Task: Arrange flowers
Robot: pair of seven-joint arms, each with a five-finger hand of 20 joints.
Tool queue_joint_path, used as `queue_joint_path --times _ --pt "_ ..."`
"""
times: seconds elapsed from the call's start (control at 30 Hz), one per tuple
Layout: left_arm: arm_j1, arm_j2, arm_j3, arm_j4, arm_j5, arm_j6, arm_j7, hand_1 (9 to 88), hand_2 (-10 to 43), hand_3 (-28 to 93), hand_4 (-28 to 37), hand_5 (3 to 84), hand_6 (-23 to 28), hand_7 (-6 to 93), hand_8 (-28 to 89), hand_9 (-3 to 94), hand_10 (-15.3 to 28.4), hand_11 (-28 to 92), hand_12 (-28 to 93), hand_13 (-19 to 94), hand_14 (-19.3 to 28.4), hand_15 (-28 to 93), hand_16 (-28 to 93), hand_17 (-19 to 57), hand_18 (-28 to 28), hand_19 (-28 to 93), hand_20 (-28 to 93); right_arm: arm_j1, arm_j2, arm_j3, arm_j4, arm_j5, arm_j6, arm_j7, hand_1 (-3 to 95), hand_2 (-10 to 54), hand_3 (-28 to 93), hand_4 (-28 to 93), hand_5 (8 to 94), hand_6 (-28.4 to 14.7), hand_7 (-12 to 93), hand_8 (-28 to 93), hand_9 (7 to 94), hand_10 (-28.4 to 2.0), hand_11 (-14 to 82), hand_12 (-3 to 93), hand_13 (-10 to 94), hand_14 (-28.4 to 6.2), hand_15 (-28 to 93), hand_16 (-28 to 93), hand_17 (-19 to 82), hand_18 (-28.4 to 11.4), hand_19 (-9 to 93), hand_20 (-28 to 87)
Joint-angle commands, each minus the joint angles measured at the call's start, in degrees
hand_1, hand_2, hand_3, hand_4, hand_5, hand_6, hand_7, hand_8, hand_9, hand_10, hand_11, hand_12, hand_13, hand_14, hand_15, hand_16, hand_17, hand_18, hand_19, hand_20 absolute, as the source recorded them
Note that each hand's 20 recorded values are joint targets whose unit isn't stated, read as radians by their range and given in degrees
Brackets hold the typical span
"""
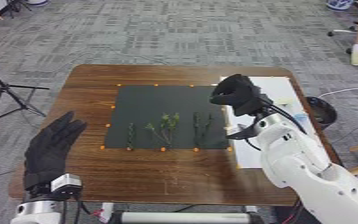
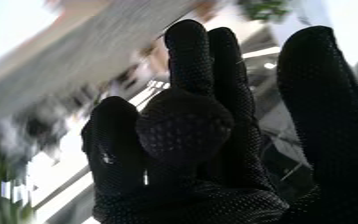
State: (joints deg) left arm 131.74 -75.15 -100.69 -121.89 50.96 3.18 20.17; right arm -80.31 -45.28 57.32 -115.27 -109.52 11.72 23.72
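Green stems lie on the dark mat [image 1: 153, 105] in the head view: a thin stem [image 1: 130, 135] at its left, a leafy branched stem [image 1: 165, 131] near the middle and thin dark stems [image 1: 197, 131] to the right. My right hand [image 1: 235, 94] is above the mat's far right corner and the white sheet's edge, apart from the stems. In the right wrist view, the same hand [image 2: 189, 132] has relaxed fingers, one bent forward, holding nothing visible. At the table's left edge is my left hand [image 1: 47, 150], open with straight fingers.
The white sheet [image 1: 249, 157] covers the table's right side, with small pale items partly behind the right arm. A black round container [image 1: 325, 112] stands beyond the right edge. Small orange markers surround the mat. A black tripod [image 1: 9, 92] stands left of the table.
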Motion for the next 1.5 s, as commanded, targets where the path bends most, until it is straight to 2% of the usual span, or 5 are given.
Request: queue_joint_path --times 0.03,0.43,1.1,1.27,1.5 --pt "0.6 -0.06 -0.03 -0.43 -0.33 -0.21 -0.13 23.0 -6.0 71 -23.5 51.1 1.9 14.6 -7 50.6 14.1 23 16 40 17.9 22 2 7.6 13.1 11 21 -1.3 1.8 2.4 10.0 -21.2 -4.9 3.3 40.7 -9.5 63 -9 65.5 -5.3 23 -3 73.4 -14.4 26.7 26.4 90 -2.4 60 33 61 -14.9 93 57" --pt "0.3 -0.20 -0.06 -0.27 -0.27 -0.42 -0.11 22.9 -6.1 71 -23.2 51.1 2.1 14.5 -7 50.6 14.2 23 15 40 17.8 22 2 7.6 13.1 11 21 -6.7 1.7 8.4 14.5 -23.4 -7.1 4.8 40.6 -9.5 63 -10 64.7 -5.5 24 -3 73.1 -14.8 27.4 27.1 90 -2.3 60 33 61 -14.8 93 58" --pt "0.0 -0.33 0.03 -0.16 -0.25 -0.41 -0.20 23.0 -6.1 71 -23.2 51.1 2.0 14.5 -7 50.6 14.1 23 15 40 17.8 22 2 7.6 13.1 11 21 -5.6 1.6 4.4 16.8 -23.9 -8.1 4.2 43.1 -9.5 62 -11 66.7 -5.3 23 -4 75.8 -14.7 26.7 25.9 90 -1.9 60 33 62 -14.7 93 58" --pt "0.2 -0.12 -0.54 -0.11 -0.23 -0.35 -0.14 22.9 -6.1 71 -23.2 51.2 2.1 14.5 -7 50.6 14.1 23 16 40 17.8 22 2 7.7 13.1 11 21 -4.3 2.3 2.4 17.6 -25.0 -3.8 3.7 56.2 -9.5 51 -9 69.5 -4.5 19 21 81.1 -12.5 18.6 35.8 92 -1.4 59 33 63 -13.7 93 57" --pt "0.4 0.39 -3.11 0.42 -0.02 0.36 0.16 23.0 -6.0 71 -23.4 51.1 2.0 14.7 -7 50.6 14.2 23 16 40 17.8 23 2 7.7 13.1 11 21 -0.6 3.7 0.8 15.3 -23.6 0.1 2.0 60.8 -9.2 54 -10 75.3 -3.2 19 23 86.7 -11.5 16.3 38.1 94 -0.8 59 33 65 -13.6 93 57"
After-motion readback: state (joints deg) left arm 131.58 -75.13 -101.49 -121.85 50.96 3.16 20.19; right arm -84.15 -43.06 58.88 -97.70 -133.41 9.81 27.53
